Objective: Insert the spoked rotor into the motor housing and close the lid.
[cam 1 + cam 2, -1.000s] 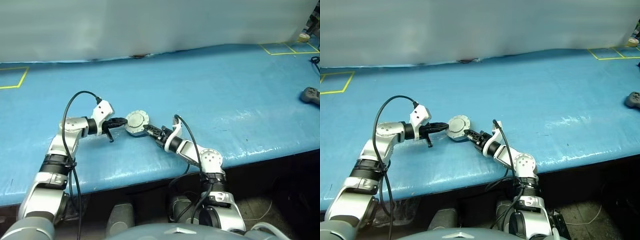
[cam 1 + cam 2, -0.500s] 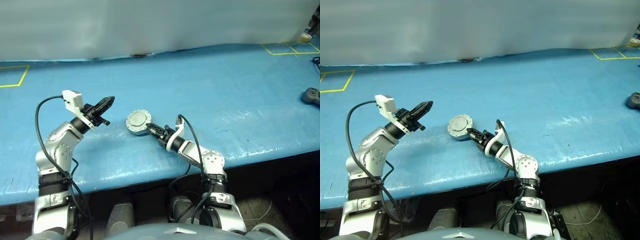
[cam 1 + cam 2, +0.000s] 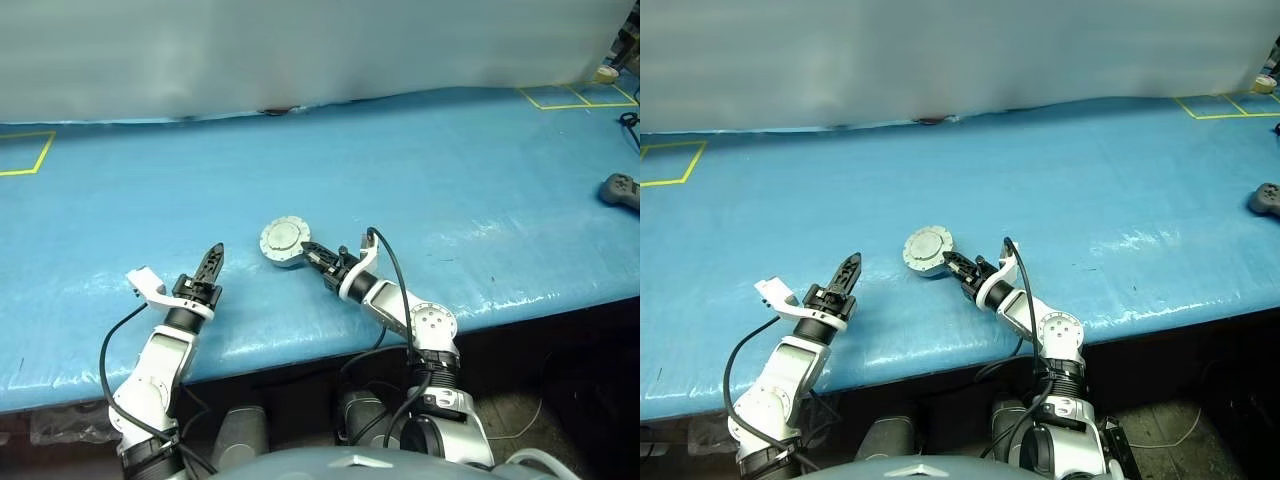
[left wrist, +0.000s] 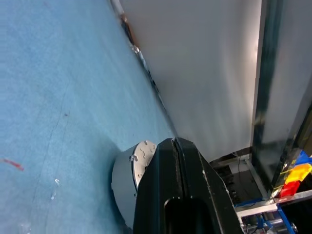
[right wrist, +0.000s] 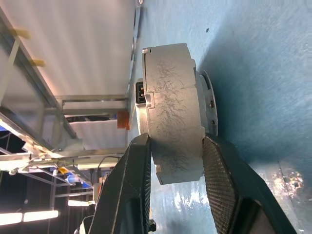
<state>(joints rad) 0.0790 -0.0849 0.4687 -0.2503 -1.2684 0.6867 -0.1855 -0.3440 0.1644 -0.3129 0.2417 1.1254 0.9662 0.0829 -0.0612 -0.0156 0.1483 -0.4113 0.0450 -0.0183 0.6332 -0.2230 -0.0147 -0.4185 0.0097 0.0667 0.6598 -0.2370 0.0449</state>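
Observation:
The motor housing [image 3: 283, 256] rests on the blue table with its lid [image 3: 284, 237] lying flat on top, plain grey face up. The spoked rotor is hidden. My right gripper [image 3: 312, 252] comes in from the housing's right and is shut on it; in the right wrist view its two fingers [image 5: 139, 185] press the housing's wall [image 5: 173, 126] from both sides. My left gripper [image 3: 215, 258] is shut on nothing. It hovers near the table's front edge, left of the housing and clear of it. The left wrist view has the housing [image 4: 127, 170] just beyond the closed fingertips [image 4: 165, 146].
A grey controller [image 3: 622, 190] lies at the far right of the table. Yellow tape squares mark the far left [image 3: 25, 155] and far right [image 3: 570, 95]. A pale wall runs along the table's back edge. The table's front edge passes just below both arms.
My left gripper has left the housing's left side, swung up and away, then drawn back to the front edge with its wrist rolled over. The right gripper keeps its hold.

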